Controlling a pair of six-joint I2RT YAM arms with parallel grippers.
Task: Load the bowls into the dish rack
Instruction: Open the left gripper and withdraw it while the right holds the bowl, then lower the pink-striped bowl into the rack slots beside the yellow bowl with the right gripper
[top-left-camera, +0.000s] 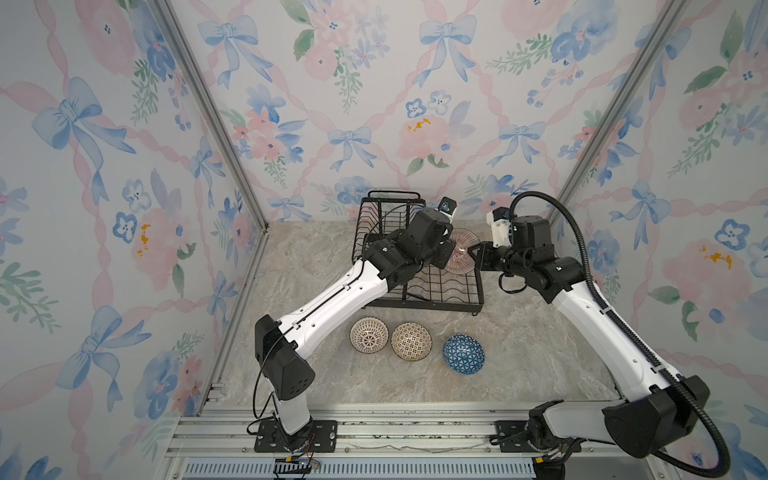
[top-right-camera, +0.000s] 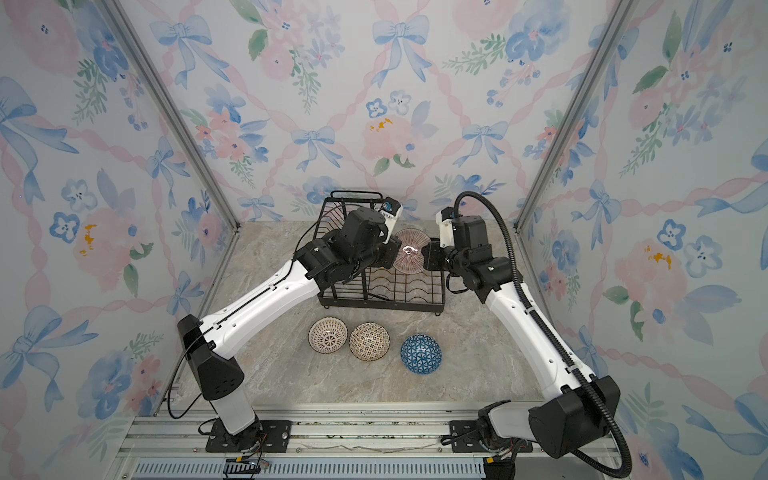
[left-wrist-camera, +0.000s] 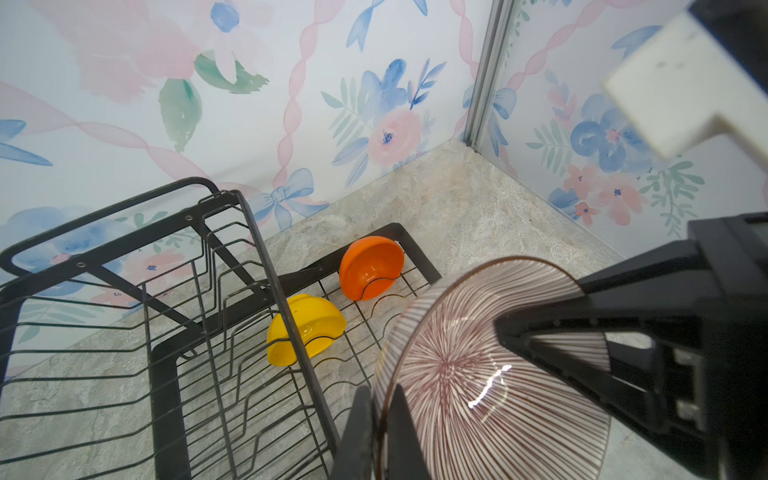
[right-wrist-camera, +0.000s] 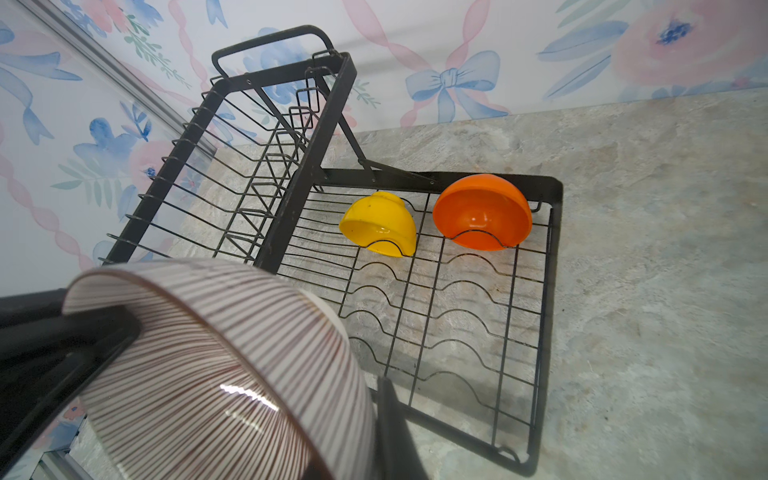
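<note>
Hanging over rack (right-wrist-camera: 556, 208), striped bowl (right-wrist-camera: 228, 353) in right fingers (right-wrist-camera: 397, 440)

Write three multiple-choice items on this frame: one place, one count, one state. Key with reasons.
1. Where are the yellow bowl and orange bowl?
A) held in a gripper
B) on the table
C) in the dish rack, lower tray

2. How many bowls sit on the table?
A) three
B) two
C) four

3. The right gripper is:
A) open over the table
B) shut on the striped bowl, at its rim
C) shut on the yellow bowl

Key:
1 C: both stand on edge in the tray's far slots.
2 A: the lattice bowl, mosaic bowl and blue bowl sit in front of the rack.
3 B: the left wrist view shows its jaws pinching the rim.
</note>
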